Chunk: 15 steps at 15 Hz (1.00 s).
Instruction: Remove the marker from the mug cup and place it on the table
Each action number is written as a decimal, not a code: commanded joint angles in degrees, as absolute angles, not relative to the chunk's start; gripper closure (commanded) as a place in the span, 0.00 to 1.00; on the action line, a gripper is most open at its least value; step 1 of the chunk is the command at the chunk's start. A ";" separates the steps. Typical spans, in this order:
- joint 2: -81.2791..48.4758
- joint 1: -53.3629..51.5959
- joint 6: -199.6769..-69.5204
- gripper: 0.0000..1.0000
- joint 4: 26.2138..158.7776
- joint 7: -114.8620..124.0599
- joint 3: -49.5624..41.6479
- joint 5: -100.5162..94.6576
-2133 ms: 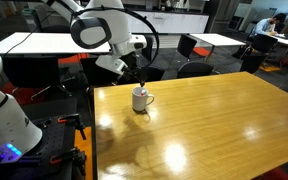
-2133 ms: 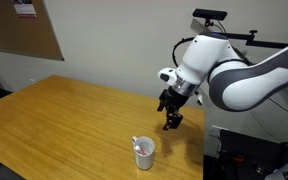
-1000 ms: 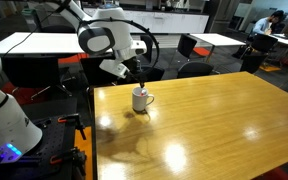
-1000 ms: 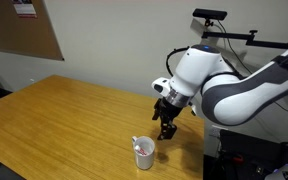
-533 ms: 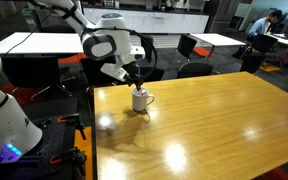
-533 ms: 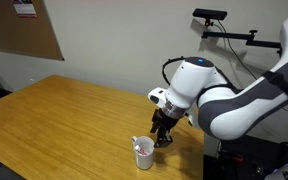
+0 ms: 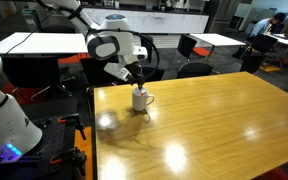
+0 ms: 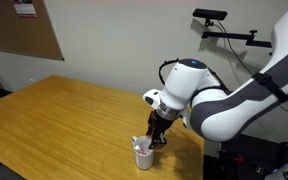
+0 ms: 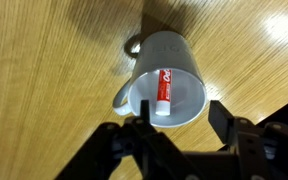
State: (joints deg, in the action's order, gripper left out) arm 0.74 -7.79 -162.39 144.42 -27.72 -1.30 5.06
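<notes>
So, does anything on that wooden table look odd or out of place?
Only one thing: a small red marker sits inside the white mug, where you'd expect a drink. The mug itself stands upright on the glossy wooden table, with no spill or damage visible.

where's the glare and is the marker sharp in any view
Wrist view: the marker is sharp inside the mug cup, with glare on the table at top right. In an exterior view, bright reflections spot the table and the marker is too small to resolve.
</notes>
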 commanded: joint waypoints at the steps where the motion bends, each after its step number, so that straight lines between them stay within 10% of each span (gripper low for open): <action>1: -1.61 -6.12 -162.52 0.44 141.83 -29.02 0.44 8.30; 15: -9.02 -1.30 -161.73 0.48 137.45 -28.87 5.20 8.80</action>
State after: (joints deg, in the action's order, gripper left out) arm -7.05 -3.26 -162.38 139.64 -27.79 3.40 7.91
